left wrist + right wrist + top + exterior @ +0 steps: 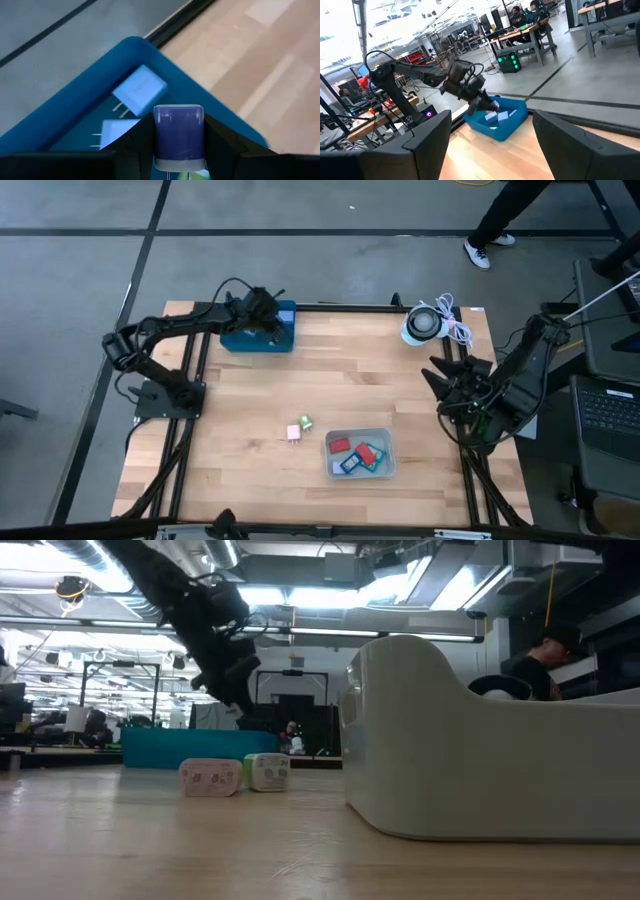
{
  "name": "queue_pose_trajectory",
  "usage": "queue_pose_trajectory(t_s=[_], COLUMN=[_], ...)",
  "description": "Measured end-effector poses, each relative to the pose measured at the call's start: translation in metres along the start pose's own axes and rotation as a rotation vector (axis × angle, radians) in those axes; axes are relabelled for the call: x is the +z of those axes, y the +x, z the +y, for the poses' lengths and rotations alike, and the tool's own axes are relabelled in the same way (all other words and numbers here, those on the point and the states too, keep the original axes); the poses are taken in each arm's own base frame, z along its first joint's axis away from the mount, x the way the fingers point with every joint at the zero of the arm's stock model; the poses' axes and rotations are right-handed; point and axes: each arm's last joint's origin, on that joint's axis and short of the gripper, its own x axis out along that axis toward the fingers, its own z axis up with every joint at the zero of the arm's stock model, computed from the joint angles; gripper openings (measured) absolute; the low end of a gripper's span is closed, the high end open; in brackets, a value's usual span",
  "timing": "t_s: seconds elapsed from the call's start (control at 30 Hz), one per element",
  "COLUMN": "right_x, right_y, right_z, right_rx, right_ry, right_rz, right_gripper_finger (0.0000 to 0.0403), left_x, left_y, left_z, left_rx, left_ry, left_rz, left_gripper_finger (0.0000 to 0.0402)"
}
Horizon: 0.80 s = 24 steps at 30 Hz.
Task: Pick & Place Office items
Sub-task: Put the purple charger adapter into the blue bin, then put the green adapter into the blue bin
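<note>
Left wrist view: left gripper (178, 150) has its fingers (136, 145) clamped on a dark blue block (178, 132), held above the blue tray (65, 112). Two light blue blocks (139, 91) with metal prongs already lie in that tray.

High view: tray sits at the far left of the table (250, 405); the left arm reaches from its left-edge base over the tray, elbow bent, wrist pitched down. Right gripper (443, 383) waits at the right edge, fingers spread, holding nothing, aimed across the table.

Remaining items: a pink block (293, 433) and a green block (305, 422) touch each other on bare wood near centre. Red and blue pieces lie in the clear bin (388, 452), near side, right of centre. White coiled cable (455, 328) lies at the far right corner.

Risks (judgement):
- Block appears to be over the tray's corner; released here it may strike the rim and tip out onto the table or floor.
- Landing on the light blue blocks, it could bounce or rest crooked on their prongs.
- Descending further may press fingers into those blocks.
</note>
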Motion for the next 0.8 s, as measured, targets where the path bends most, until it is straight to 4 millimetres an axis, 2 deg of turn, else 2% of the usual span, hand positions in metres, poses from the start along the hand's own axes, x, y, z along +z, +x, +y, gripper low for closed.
queue_pose_trajectory(t_s=[0.17, 0.4, 0.57, 0.67, 0.8], right_x=[-0.007, -0.007, -0.008, -0.012, -0.021], right_y=[0.000, 0.000, 0.000, 0.000, -0.001], right_z=[-0.006, -0.010, -0.010, -0.004, 0.024], right_rx=[0.000, 0.000, -0.001, 0.000, 0.006], right_ry=[-0.004, -0.057, -0.054, -0.009, 0.034], right_rz=[0.000, 0.000, -0.001, -0.001, 0.003], right_gripper_finger=[0.0286, 0.0286, 0.0286, 0.0286, 0.0286], left_x=[-0.004, 0.000, -0.001, -0.002, -0.003], left_y=[0.015, 0.021, 0.020, 0.020, 0.019], left_z=[0.016, 0.017, 0.012, 0.004, -0.004], left_rx=[-0.053, -0.080, -0.095, -0.111, -0.116], left_ry=[-0.009, 0.072, 0.080, 0.104, 0.126], left_rz=[0.043, -0.011, 0.004, 0.013, 0.016], left_gripper_finger=[0.0124, 0.0216, 0.0235, 0.0230, 0.0218])
